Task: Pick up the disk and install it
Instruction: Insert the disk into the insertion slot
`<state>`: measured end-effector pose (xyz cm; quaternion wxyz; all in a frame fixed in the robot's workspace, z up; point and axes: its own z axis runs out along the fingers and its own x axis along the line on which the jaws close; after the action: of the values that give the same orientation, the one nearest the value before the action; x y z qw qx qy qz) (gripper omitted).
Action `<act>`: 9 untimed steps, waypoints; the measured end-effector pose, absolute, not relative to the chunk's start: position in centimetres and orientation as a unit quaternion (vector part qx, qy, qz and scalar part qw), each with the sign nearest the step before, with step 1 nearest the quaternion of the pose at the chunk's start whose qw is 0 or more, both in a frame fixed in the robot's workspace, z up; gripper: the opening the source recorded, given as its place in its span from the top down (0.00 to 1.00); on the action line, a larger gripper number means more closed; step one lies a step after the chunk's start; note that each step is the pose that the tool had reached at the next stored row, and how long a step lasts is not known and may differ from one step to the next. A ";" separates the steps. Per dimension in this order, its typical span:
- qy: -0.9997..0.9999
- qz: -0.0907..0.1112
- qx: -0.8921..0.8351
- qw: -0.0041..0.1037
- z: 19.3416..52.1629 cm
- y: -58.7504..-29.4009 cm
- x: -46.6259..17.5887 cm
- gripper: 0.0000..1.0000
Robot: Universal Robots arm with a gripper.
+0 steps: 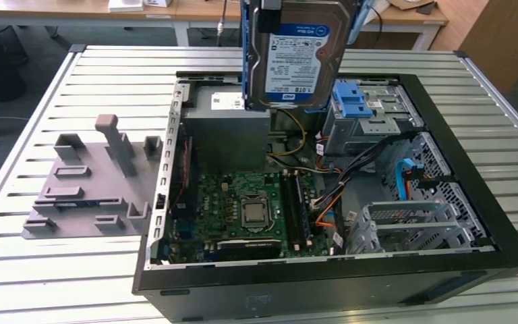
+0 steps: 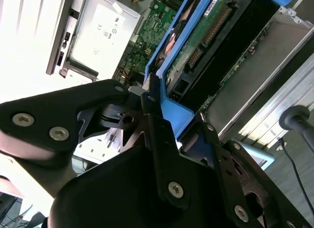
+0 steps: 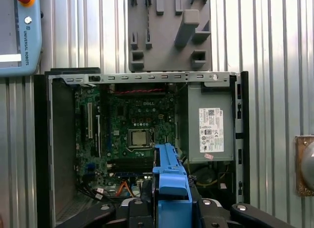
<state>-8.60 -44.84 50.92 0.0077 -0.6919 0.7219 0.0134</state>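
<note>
Disk (image 1: 297, 61) upright in hand (image 2: 164, 117), clear above case (image 1: 331, 287)

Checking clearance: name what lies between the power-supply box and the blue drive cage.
In the exterior view, yellow and black wires cross that gap.

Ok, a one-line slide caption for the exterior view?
The disk, framed by its blue carrier, hangs upright above the open computer case on the slatted table.
</note>
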 end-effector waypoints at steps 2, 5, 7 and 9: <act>0.722 0.013 -0.692 0.008 50.9 -45.0 -8.6 0.64; 0.722 0.013 -0.692 0.008 50.9 -45.4 -8.6 0.64; 0.722 0.013 -0.692 0.008 50.9 -45.7 -8.6 0.64; 0.722 0.013 -0.692 0.007 50.9 -46.0 -8.6 0.64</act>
<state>-8.60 -46.05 50.89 0.0074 -0.6919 0.7219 0.0131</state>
